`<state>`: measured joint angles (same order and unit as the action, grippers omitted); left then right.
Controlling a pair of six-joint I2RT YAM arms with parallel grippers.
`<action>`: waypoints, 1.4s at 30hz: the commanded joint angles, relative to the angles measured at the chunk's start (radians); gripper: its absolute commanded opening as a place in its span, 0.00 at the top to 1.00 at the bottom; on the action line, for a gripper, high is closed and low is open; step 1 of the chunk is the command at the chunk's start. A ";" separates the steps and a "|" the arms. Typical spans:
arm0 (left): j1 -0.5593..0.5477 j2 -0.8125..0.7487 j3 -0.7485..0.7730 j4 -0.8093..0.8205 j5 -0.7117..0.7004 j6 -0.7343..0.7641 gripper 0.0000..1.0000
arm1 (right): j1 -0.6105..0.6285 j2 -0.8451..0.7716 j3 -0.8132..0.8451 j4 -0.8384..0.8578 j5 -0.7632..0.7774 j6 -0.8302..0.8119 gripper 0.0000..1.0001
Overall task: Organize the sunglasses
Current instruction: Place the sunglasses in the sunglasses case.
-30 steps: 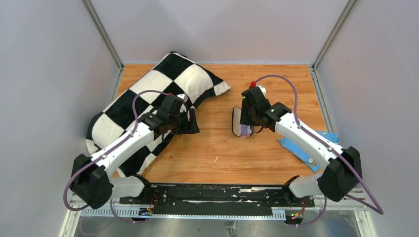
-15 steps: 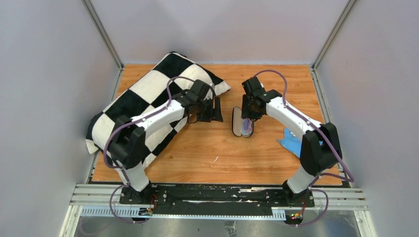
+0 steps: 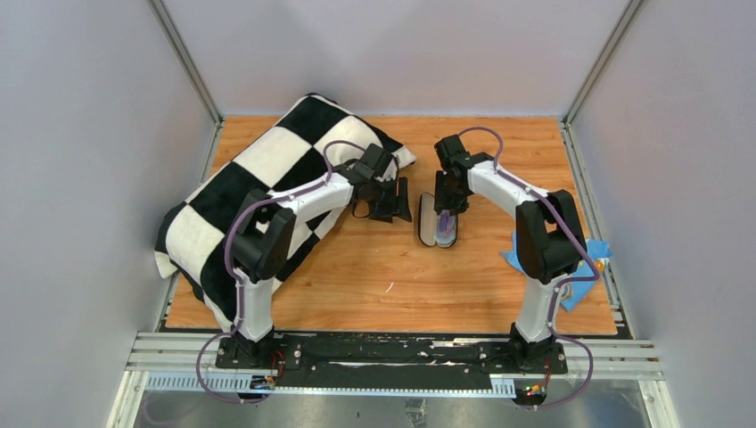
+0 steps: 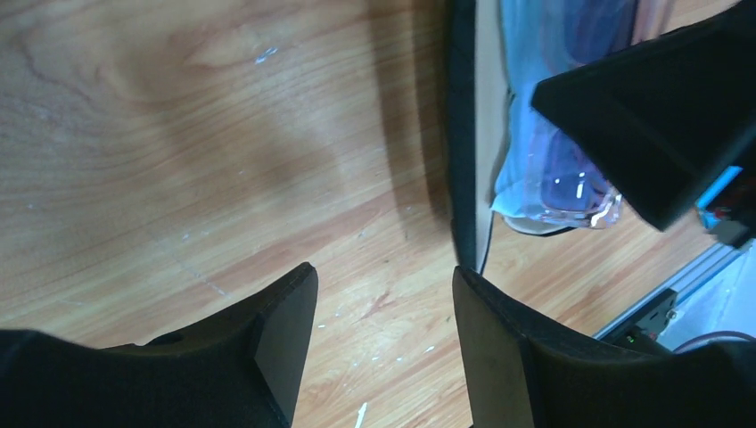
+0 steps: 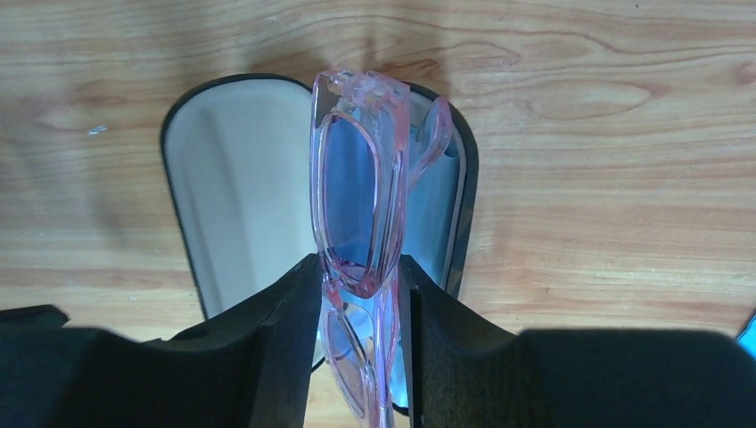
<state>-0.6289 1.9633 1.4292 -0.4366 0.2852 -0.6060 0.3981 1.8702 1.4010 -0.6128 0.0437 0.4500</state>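
- Over the table (image 4: 178, 134), the left gripper (image 4: 383, 276) holds its jaws spread.
- Just beyond one jaw lies the open case (image 5: 227, 178).
- Right gripper (image 5: 357, 267) jaws pinch the folded sunglasses (image 5: 357, 169), which hang directly above that case, one end reaching past the fingertips.

No txt, labels, brand marks or nos. legible from where I stand, in any view. Even close up, the sunglasses (image 5: 357, 205) frame and the case (image 5: 234, 178) lining show no print I can read.
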 commanded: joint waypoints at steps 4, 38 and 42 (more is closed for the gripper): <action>-0.001 0.056 0.068 0.014 0.043 0.007 0.38 | -0.022 0.048 0.028 -0.032 -0.003 -0.032 0.59; -0.013 0.158 0.100 0.023 0.066 0.003 0.39 | -0.025 -0.033 -0.019 -0.071 -0.053 0.036 0.57; -0.026 0.149 0.098 0.033 0.063 -0.003 0.39 | -0.021 -0.044 -0.015 -0.080 -0.077 0.054 0.57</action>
<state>-0.6361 2.1143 1.5196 -0.4126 0.3309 -0.6052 0.3859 1.8641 1.3949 -0.6514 0.0010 0.4747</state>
